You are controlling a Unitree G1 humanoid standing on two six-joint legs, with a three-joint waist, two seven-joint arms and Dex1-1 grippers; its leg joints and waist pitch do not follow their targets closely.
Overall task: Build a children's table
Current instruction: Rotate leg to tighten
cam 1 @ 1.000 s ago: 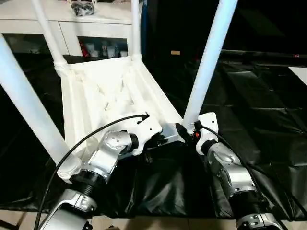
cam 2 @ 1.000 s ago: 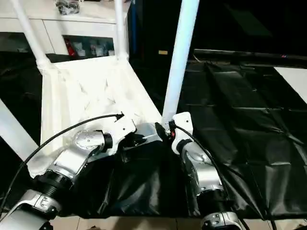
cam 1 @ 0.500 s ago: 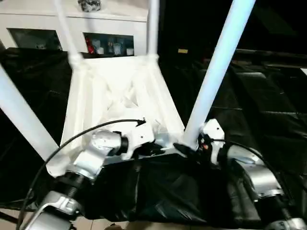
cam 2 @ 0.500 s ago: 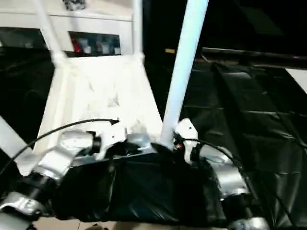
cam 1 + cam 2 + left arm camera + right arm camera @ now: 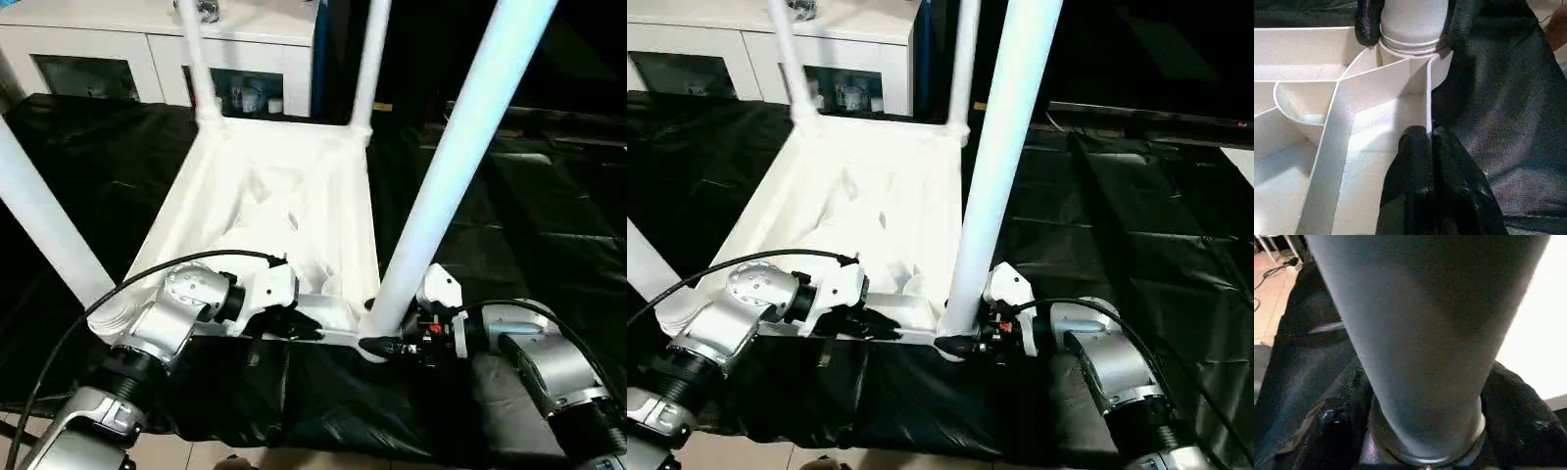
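The children's table lies upside down, its ribbed white top on the black drape with four white legs standing up. My left gripper is at the near edge, shut on the thin rim wall close to the near right corner socket. My right gripper reaches in from the right. Its black fingers sit against both sides of the base of the near right leg, just above the socket collar. The near left leg and both far legs are untouched.
The black-draped work surface spreads wide to the right and left of the table top. A white cabinet with glass doors stands behind it. The drape's front edge hangs just below my forearms, over the floor.
The head camera has tilted and shifted. My right forearm has swung lower and out to the right, with its fingers now around the base of the leg. The left gripper stays on the rim.
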